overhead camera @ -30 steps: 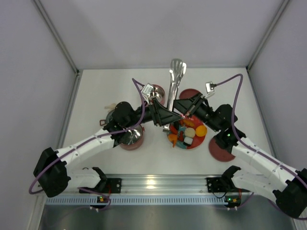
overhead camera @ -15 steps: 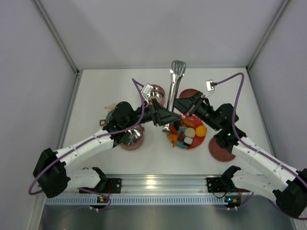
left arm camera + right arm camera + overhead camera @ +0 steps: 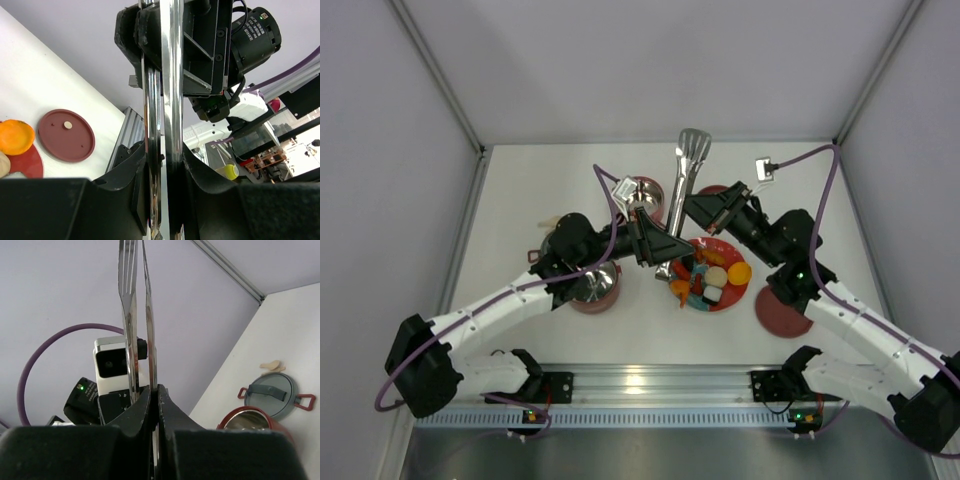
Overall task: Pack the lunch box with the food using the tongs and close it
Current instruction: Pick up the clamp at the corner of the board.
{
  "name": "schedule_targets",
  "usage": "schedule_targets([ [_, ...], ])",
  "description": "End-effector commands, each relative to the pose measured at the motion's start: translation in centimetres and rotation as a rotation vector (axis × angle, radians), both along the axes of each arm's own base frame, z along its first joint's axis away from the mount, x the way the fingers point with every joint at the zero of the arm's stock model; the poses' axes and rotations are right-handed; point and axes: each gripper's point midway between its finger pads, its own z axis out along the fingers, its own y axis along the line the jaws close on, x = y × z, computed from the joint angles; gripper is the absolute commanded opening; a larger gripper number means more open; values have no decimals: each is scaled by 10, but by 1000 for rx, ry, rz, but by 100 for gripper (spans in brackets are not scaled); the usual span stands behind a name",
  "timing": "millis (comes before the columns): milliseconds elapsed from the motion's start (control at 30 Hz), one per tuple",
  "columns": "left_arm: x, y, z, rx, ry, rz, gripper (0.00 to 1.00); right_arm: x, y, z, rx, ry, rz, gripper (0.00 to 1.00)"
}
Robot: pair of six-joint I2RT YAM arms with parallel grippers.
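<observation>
The silvery tongs (image 3: pixel 688 165) stand over the middle of the table, head toward the back wall. My left gripper (image 3: pixel 665 255) is shut on both arms near their lower end; in the left wrist view the two arms (image 3: pixel 172 75) run up between its fingers (image 3: pixel 135 175). My right gripper (image 3: pixel 692 205) is shut on one arm of the tongs (image 3: pixel 131 305) higher up, while the other arm passes outside its left finger (image 3: pixel 137 410). The food (image 3: pixel 710 278) lies on a red plate (image 3: pixel 725 303). One lunch box pot (image 3: pixel 595 285) stands under the left arm, another (image 3: pixel 648 190) behind it.
A maroon lid (image 3: pixel 778 312) lies right of the plate and shows in the left wrist view (image 3: pixel 66 135) beside an orange piece (image 3: pixel 15 137). A second lid (image 3: pixel 718 190) peeks out behind the right gripper. A grey lid (image 3: pixel 272 392) sits by a pot (image 3: pixel 255 420).
My right gripper opened briefly, slid toward the back along the tongs and shut again. The left gripper closed tighter. The tongs' head tilted slightly to the right.
</observation>
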Motion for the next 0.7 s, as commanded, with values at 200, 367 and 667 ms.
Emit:
schedule_targets([
  [200,-19,10,29,-72,-116,-31,51,4,-7,12,-1,-37,-53,0],
  [367,-18,11,30,-79,-114,-23,57,1,-17,13,32,-41,-84,0],
  [667,-17,10,27,-93,-99,-19,57,-1,-33,11,149,-27,-133,0],
])
